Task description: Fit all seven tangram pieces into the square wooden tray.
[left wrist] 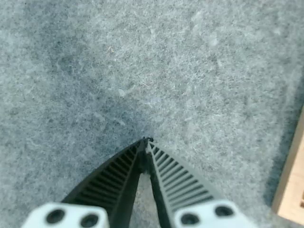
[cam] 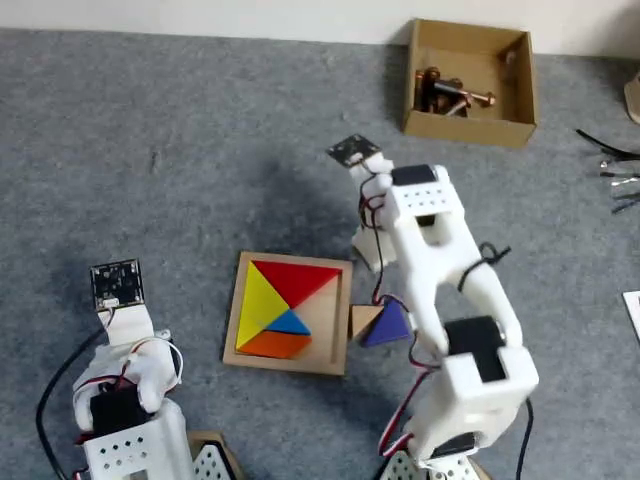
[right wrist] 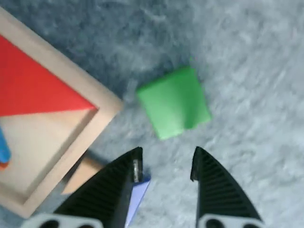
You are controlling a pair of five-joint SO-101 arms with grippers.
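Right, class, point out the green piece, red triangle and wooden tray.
green piece (right wrist: 175, 102): right wrist view, centre of its face.
red triangle (cam: 298, 280): high view, its middle.
wooden tray (cam: 322, 318): high view, bare floor.

Grey felt-like mat (cam: 150, 150) covers the whole surface; pale wall strip (cam: 200, 15) runs along the far edge; open cardboard box (cam: 465, 128) sits near that wall, copper-coloured metal bits (cam: 445, 92) inside; black cables (cam: 598, 141) and a white sheet corner (cam: 632, 305) poke in at the high view's right edge; light even, shadows soft.
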